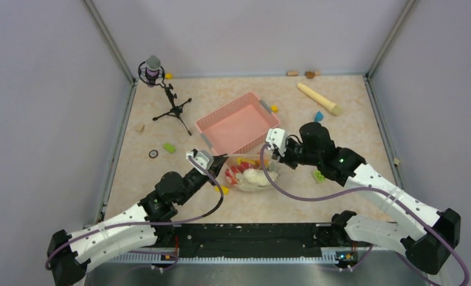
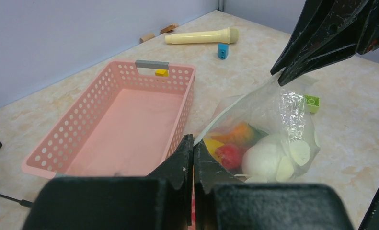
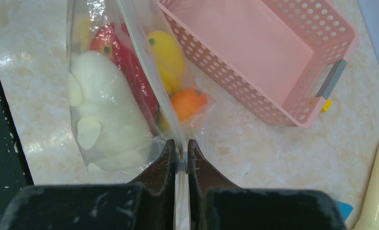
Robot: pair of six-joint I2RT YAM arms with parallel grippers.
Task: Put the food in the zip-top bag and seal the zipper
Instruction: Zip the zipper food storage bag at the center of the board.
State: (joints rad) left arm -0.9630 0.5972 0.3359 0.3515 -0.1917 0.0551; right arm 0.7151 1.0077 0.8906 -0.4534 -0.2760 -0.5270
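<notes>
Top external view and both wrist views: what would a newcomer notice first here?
The clear zip-top bag, in the middle of the top view, is stretched between the left end effector and the right end effector, each shut on one end of its mouth edge. Colourful toy food shows through it, white, red, yellow and orange. Just behind it lies the pink basket.

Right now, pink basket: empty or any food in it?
Empty. The pink basket shows a bare floor in the left wrist and top views; the food sits in the zip-top bag.
</notes>
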